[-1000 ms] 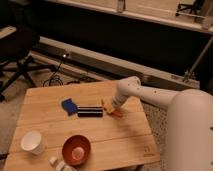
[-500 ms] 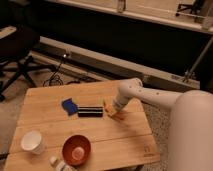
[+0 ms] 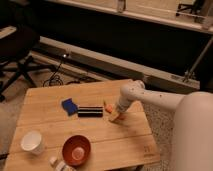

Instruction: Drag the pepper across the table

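Gripper [image 3: 116, 116] down on the pepper [image 3: 108, 108] beside the black bar [image 3: 90, 111], grip state unclear, gripper shifted slightly lately, drag across table [image 3: 45, 100] slowly under way.

A: Which parts are hidden?
B: The gripper [image 3: 116, 114] sits low over the table [image 3: 45, 127]; its tips merge with the pepper [image 3: 107, 107], which shows only as a small orange sliver.

A: Which parts are cut off?
B: The arm's bulky white body [image 3: 192, 130] leaves the right edge; a small bottle [image 3: 57, 164] is clipped at the bottom edge.
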Controlling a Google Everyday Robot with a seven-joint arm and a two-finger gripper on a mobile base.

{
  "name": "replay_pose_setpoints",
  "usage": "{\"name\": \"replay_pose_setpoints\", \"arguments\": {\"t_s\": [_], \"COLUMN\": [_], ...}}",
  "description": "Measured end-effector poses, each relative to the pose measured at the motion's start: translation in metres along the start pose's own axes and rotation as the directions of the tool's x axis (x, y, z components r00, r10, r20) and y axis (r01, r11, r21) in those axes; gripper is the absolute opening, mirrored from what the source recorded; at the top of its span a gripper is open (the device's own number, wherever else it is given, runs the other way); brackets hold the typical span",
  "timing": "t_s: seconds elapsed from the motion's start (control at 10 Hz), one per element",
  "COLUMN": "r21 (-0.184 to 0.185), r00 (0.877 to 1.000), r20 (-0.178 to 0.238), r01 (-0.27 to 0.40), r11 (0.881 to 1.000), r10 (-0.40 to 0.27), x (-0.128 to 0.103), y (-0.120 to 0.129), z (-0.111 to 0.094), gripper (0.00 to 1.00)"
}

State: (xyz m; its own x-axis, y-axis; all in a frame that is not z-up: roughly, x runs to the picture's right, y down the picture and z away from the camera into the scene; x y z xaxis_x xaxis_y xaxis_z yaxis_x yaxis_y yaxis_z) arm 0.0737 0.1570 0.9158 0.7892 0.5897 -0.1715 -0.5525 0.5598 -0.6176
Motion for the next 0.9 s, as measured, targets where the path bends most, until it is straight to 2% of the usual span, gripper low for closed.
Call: {"name": "replay_pose_setpoints", "arguments": {"t_s": [0.1, 0.2, 0.4, 0.6, 0.7, 0.9], "r21": [0.001, 0.004, 0.012, 0.015, 0.015, 0.013], "r00": [1.000, 1.000, 1.000, 1.000, 1.000, 1.000], "r20": [0.001, 0.003, 0.010, 0.010, 0.007, -0.003], "r01": [-0.001, -0.001, 0.000, 0.001, 0.005, 0.008], "r11": [1.000, 1.000, 1.000, 1.000, 1.000, 1.000], "r10": [0.001, 0.001, 0.000, -0.001, -0.005, -0.008], "x": [0.001, 0.001, 0.000, 0.001, 0.002, 0.005], "y": [0.000, 0.001, 0.001, 0.002, 0.004, 0.005], "z": [-0.001, -0.002, -0.007, -0.010, -0.010, -0.011], "gripper": [0.51, 0.42, 0.20, 0.03, 0.00, 0.00]}}
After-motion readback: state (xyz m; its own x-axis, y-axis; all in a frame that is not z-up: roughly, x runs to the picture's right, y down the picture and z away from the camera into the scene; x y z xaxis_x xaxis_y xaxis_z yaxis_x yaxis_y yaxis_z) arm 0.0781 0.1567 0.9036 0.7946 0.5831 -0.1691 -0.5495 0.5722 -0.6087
